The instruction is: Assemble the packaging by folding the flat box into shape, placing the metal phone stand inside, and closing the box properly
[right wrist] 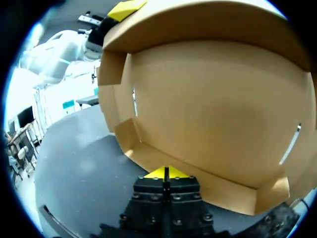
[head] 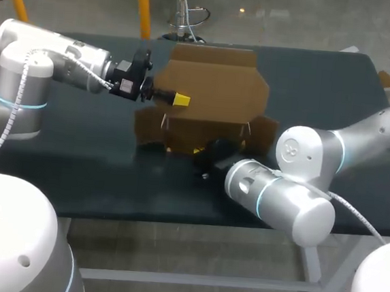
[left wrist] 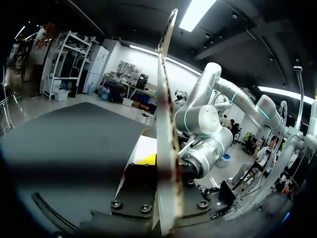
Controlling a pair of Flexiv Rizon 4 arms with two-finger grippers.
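The cardboard box (head: 214, 86) is sitting half-folded on the dark table (head: 76, 176), toward the middle of the far edge. Its broad back panel is standing up and its side flaps are spreading out toward the near edge. The left gripper (head: 177, 99) is coming in from the left edge. It is pinching that upright panel at its left side, with the board running edge-on between the fingers and a yellow tip (left wrist: 147, 158) pressing flat against it. The right gripper (right wrist: 166, 172) is hanging at the box's near side, its two yellow tips pinching the thin edge of the low front wall. From there the box's inside is showing, with narrow slits cut in the back panel.
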